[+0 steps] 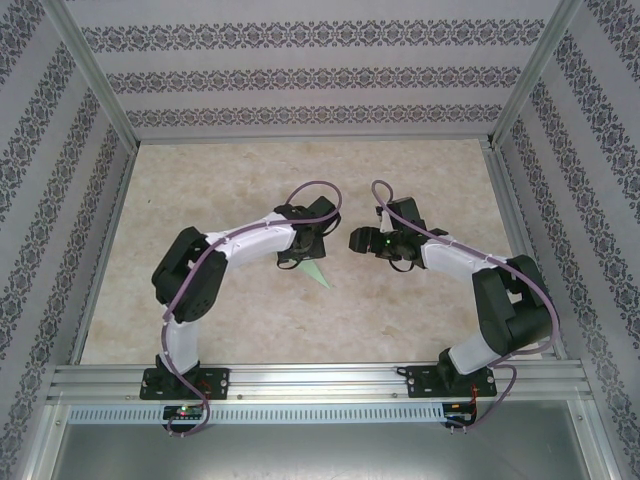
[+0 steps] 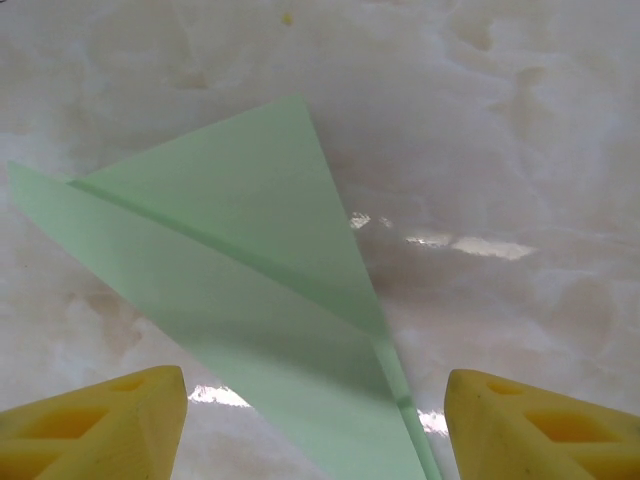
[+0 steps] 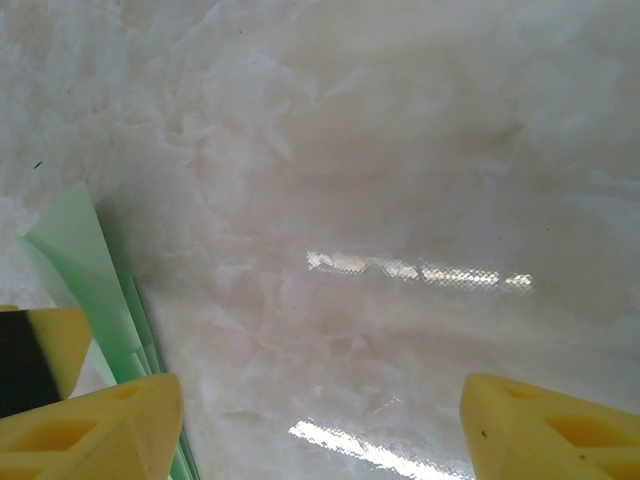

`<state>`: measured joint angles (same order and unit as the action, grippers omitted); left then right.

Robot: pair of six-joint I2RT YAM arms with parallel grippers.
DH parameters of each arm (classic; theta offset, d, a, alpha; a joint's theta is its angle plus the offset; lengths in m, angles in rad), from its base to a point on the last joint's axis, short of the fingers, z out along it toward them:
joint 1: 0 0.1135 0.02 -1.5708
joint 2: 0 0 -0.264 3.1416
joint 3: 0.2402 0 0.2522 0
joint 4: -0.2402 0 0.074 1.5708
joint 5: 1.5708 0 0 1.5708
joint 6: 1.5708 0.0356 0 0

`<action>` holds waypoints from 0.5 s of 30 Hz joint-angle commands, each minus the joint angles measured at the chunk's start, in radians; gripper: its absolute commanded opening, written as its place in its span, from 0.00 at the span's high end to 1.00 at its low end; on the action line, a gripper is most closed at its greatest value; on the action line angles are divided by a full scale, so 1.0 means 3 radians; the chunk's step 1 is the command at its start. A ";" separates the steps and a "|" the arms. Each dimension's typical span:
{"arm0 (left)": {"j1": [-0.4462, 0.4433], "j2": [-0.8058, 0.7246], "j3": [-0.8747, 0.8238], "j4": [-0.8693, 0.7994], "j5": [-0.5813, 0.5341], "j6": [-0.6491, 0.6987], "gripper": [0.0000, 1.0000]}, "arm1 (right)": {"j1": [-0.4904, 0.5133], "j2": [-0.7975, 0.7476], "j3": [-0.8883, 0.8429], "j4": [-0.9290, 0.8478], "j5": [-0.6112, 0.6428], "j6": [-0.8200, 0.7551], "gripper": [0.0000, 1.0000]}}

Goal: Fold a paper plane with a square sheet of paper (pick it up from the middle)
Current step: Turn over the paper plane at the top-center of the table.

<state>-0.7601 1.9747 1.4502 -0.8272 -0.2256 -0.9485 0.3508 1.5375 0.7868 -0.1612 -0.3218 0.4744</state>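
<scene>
The pale-green paper plane lies flat on the marble-patterned table, a narrow pointed triangle with a long crease and a folded wing on top. In the top view its tip pokes out from under my left gripper. That left gripper hovers just above it, open, its yellow fingers wide apart on either side of the paper and not touching it. My right gripper is open over bare table to the right of the plane, with nothing between its fingers.
A yellow-and-black finger of the left gripper sits at the left edge of the right wrist view, close to my right gripper. Patterned walls and a metal frame enclose the table.
</scene>
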 commanded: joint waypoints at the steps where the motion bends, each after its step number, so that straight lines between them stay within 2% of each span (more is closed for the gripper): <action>1: -0.0023 0.0124 0.0151 -0.0378 -0.0149 -0.0106 0.32 | -0.0034 -0.0120 -0.0030 0.0129 0.0066 0.0024 0.26; 8: -0.0038 0.0092 0.0140 -0.0456 -0.0189 -0.0235 0.40 | -0.0034 -0.0166 -0.0043 0.0090 0.0069 0.0022 0.26; 15: -0.0078 -0.0154 -0.0166 -0.0313 -0.0234 -0.0384 0.49 | -0.0014 -0.0145 -0.0043 0.0107 -0.0014 0.0052 0.26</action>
<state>-0.7670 1.9812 1.4307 -0.9104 -0.2592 -1.0168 0.3508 1.5097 0.7826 -0.1551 -0.3180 0.4782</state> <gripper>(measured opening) 0.524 0.736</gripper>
